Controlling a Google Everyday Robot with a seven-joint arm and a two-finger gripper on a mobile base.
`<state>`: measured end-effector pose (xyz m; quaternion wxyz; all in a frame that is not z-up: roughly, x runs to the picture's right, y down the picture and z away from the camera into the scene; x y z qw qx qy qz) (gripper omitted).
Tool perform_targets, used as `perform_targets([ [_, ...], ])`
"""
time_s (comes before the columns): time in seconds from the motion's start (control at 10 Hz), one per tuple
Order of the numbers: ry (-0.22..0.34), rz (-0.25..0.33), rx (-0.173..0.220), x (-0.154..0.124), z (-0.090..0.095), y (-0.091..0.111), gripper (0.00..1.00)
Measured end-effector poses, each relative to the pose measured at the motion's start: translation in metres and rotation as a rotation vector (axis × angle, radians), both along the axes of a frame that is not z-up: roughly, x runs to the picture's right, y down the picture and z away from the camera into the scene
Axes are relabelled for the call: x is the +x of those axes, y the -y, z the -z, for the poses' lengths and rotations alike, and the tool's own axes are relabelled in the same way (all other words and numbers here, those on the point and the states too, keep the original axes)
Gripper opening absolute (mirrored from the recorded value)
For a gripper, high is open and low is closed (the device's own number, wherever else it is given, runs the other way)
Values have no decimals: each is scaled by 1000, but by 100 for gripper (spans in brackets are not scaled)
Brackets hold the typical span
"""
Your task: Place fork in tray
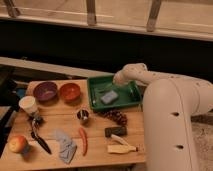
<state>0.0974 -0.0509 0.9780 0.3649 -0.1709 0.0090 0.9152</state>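
The green tray (131, 98) stands at the back right of the wooden table, with a grey-blue pad (109, 97) lying in it. A thin pale streak (103, 90) lies on the tray floor beside the pad; it could be the fork, but I cannot tell. My gripper (118, 79) is at the end of the white arm, over the tray's back edge near its middle. The arm hides most of it.
A purple bowl (45, 91) and an orange bowl (70, 91) sit left of the tray. Also on the table are a white cup (28, 104), a small metal cup (83, 116), grapes (116, 117), a black-handled utensil (39, 137), an apple (18, 144), a grey cloth (64, 145) and a yellow banana (121, 147).
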Motion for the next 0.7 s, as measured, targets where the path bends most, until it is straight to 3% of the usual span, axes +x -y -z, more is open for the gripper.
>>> perform_targets([
  [0.3,-8,27,-1,-2,4,6,66],
  [0.7,-62,85,4,4,21,15,66],
])
